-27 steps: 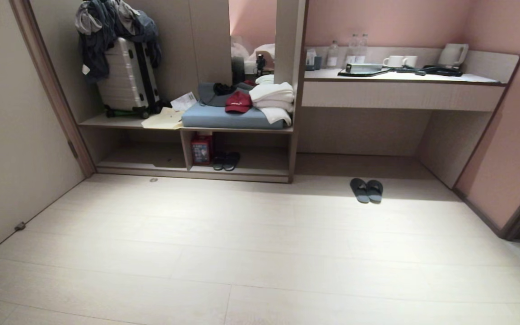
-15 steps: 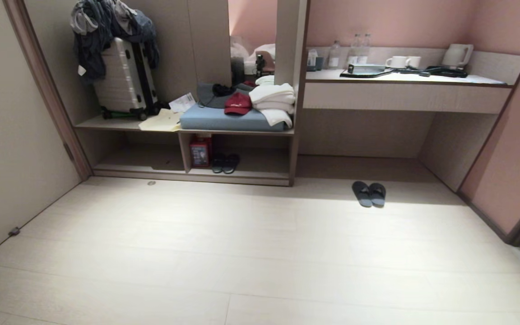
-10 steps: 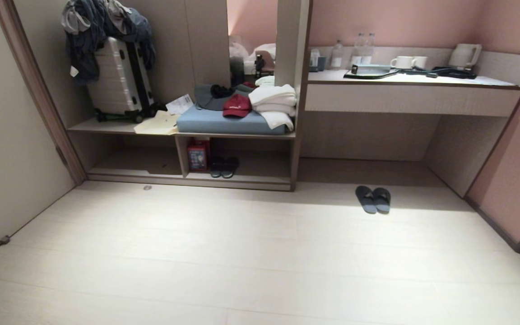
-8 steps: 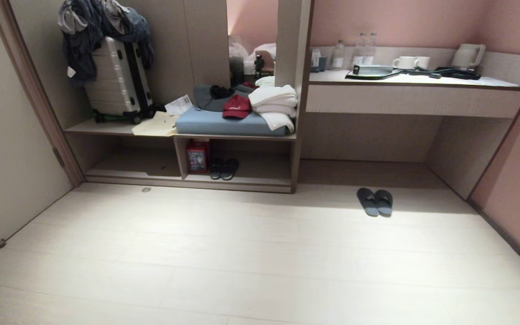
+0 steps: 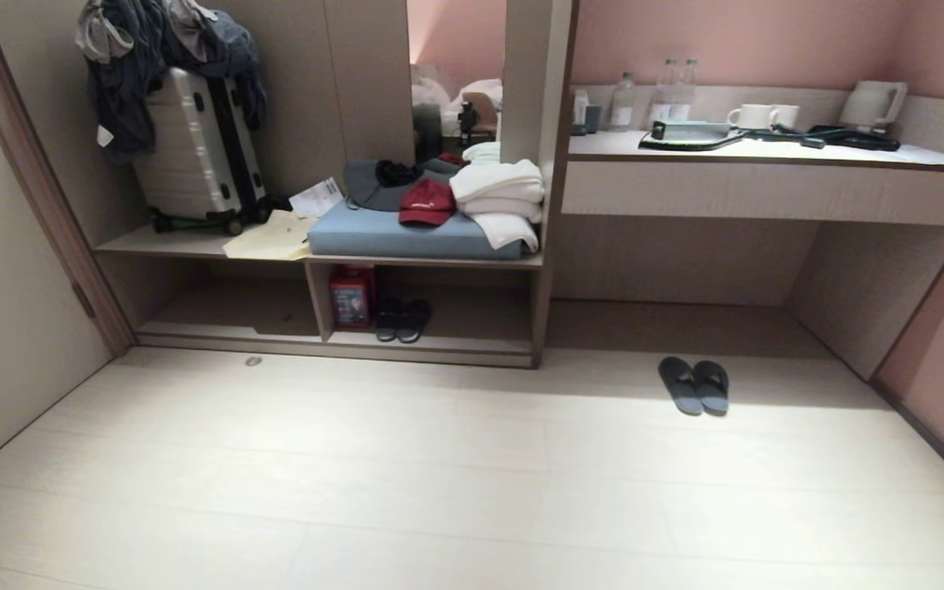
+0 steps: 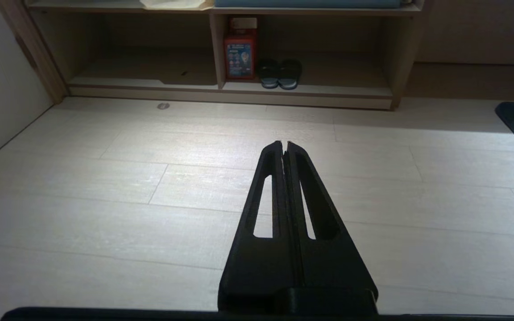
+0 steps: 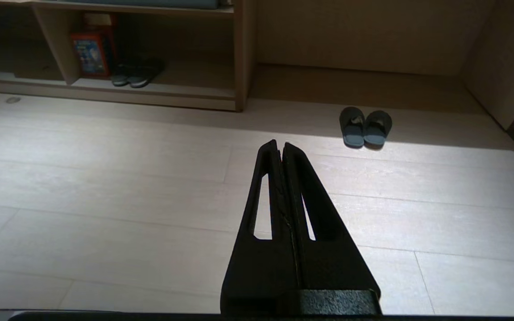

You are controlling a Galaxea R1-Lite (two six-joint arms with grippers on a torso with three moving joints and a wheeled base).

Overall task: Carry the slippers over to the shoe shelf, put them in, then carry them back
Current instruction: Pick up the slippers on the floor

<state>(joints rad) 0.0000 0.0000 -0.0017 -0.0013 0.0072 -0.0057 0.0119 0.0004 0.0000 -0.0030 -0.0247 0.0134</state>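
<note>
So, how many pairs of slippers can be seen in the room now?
2. The slippers lie side by side on the floor in front of the desk recess. A darker pair sits inside the shoe shelf, beside a red box. More may be hidden in the shelf's shadow.

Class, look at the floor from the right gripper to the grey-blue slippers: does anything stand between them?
Nothing visible does. The right gripper, shut and empty, points over bare floor toward the slippers, which lie side by side in front of the desk recess, right of the shoe shelf.
</note>
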